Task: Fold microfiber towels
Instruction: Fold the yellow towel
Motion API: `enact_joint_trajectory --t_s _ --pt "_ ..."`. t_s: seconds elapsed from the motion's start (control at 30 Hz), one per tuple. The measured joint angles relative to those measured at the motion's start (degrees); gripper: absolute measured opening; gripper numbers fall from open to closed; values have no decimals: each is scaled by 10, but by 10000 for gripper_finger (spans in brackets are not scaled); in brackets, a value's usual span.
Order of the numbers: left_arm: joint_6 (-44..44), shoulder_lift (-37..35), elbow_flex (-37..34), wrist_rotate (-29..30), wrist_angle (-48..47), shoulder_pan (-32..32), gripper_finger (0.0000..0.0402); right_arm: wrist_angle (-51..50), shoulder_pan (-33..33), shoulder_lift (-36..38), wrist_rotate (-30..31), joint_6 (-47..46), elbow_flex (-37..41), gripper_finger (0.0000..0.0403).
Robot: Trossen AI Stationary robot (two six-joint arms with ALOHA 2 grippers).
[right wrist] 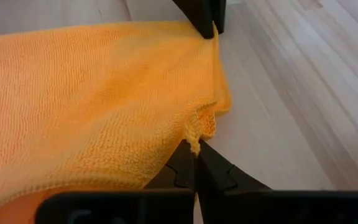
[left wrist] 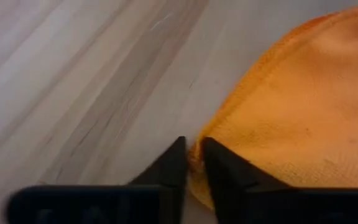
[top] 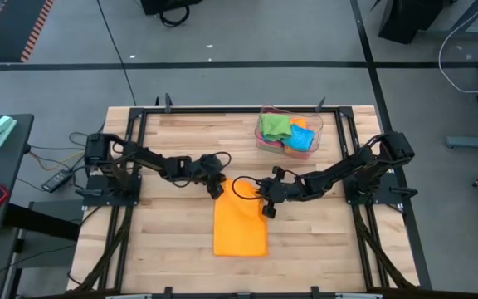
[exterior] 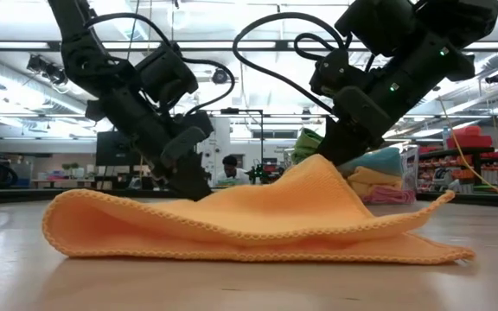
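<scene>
An orange microfiber towel (top: 241, 226) lies on the wooden table's middle, its near part flat on the boards and its far part raised into a peak (exterior: 318, 164). My left gripper (top: 218, 191) is at the towel's far left corner, closing on its edge. My right gripper (top: 267, 208) is at the far right corner, shut on it. In the low view the left fingers (exterior: 193, 183) stand behind the cloth. More towels, green (top: 274, 126), blue (top: 303, 139) and pink, lie in a clear tray. My left gripper is closing on the towel's hemmed edge at its far left corner (left wrist: 194, 163) between its two fingers, slanting down from the table's left. That corner stays low, near the boards. My right gripper pinches the towel's far right corner (right wrist: 196, 138) between its fingertips, slanting down from the table's right. The corner is lifted off the table, and the cloth slopes slack from it down to the near part (exterior: 258, 246) lying flat.
The clear plastic tray (top: 315, 124) with the other towels stands at the table's far right. A black frame (top: 222, 110) runs around the table top. Bare boards lie left (top: 164, 232) and right of the orange towel.
</scene>
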State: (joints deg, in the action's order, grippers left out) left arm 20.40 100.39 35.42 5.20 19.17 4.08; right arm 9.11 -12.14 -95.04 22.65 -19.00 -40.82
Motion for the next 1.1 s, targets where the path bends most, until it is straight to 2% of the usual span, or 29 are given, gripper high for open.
enact_joint_trajectory --t_s 0.07,0.13,0.23,0.43,0.63,0.9,1.1 --pt "-4 0 0 -6 0 0 26 -1 0 0 0 2 0 5" --pt "-13 -9 -1 -14 -6 -1 13 -2 0 0 1 8 0 5" --pt "-30 -28 -3 -22 -21 -2 18 -4 0 1 23 21 0 5" --pt "-90 -72 -3 5 -12 -5 8 -33 0 25 69 56 0 5" --pt "-167 -97 -3 41 0 -34 22 -67 0 63 105 63 0 6" --pt "-244 -137 -2 116 1 -57 10 -71 1 94 106 161 0 6" --pt "-238 -150 -2 122 6 -62 30 -83 8 93 105 211 0 6"
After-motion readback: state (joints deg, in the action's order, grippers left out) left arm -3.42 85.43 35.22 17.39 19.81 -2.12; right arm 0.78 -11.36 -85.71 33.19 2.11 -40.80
